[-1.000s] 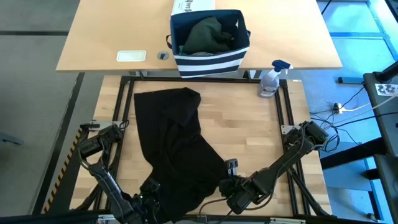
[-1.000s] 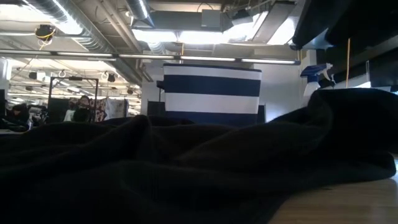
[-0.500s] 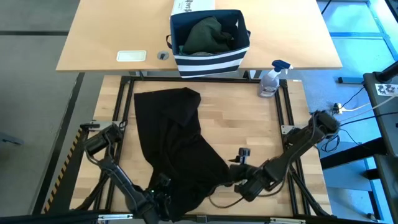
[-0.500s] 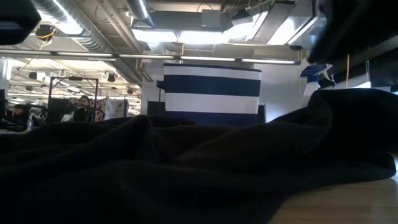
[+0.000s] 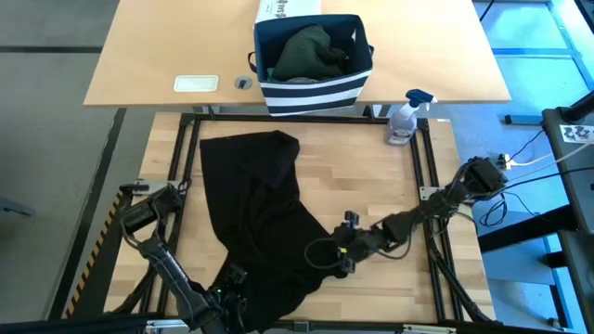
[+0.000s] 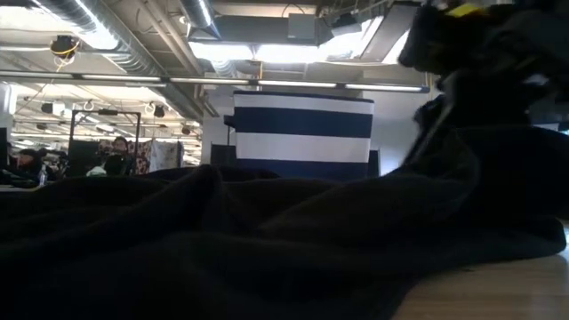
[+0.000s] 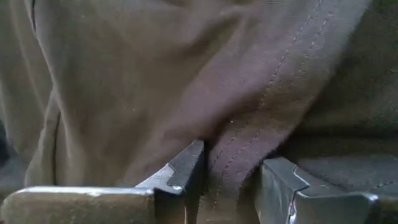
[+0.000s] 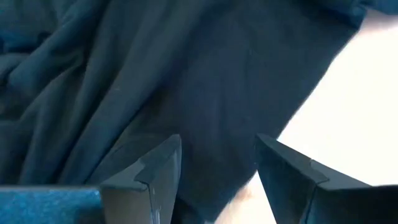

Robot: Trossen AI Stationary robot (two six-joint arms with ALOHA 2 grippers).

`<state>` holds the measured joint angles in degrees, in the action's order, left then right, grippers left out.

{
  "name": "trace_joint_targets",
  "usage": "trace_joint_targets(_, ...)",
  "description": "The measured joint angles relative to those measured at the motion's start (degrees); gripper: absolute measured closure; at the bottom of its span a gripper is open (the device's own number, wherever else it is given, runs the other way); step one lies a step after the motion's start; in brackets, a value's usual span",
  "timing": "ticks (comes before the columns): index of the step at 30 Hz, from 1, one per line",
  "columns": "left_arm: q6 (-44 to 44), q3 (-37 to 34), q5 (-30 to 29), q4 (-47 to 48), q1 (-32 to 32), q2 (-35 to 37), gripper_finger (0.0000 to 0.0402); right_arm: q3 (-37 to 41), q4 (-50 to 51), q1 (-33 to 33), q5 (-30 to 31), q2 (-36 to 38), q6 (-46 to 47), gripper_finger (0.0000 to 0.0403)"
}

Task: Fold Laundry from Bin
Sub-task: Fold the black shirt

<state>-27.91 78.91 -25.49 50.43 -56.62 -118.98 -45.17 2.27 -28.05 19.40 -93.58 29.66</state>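
Two claws, left claw [image 7: 227, 186] pinching black garment [image 5: 264, 218] hem, right claw [image 8: 217, 180] spread above it

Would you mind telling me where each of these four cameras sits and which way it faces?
High: overhead, looking straight down; both arms, black garment, bin.
Low: table height, looking across; garment folds, the bin behind, an arm upper right.
Left wrist: past the left gripper, fingers pinching a hem.
Right wrist: past the right gripper, open over cloth.
All four share the garment.
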Motion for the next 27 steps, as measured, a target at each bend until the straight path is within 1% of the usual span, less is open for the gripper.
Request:
trace_joint_targets(6,-0.03,0.0,-0.19,0.06,0.26,-0.02,0.0289,0.06,-7.01,4.71,-7.73,-5.34,-3.14,0.0202)
trace_joint_targets(9,-0.01,0.0,-0.23,0.06,0.44,-0.02,0.0289,0.04,-7.42,6.06,-10.32,-7.91,-3.19,0.0218)
trace_joint_targets(14,0.05,0.0,-0.12,0.02,0.76,-0.04,0.0289,-0.24,-7.49,6.82,-11.59,-9.44,-3.23,0.0264)
trace_joint_targets(18,1.88,0.63,-0.44,0.04,1.63,-0.17,0.0289,-0.32,-4.31,6.82,-11.43,-9.46,-3.14,0.0292)
trace_joint_targets(22,4.41,2.02,-1.39,-0.08,3.66,-0.44,0.0289,-0.37,0.4,6.8,-10.72,-9.37,-2.3,0.0302)
trace_joint_targets(27,6.06,2.84,-1.28,0.12,5.98,-0.44,0.0289,-0.37,3.82,6.69,-9.53,-8.53,-1.44,0.0299)
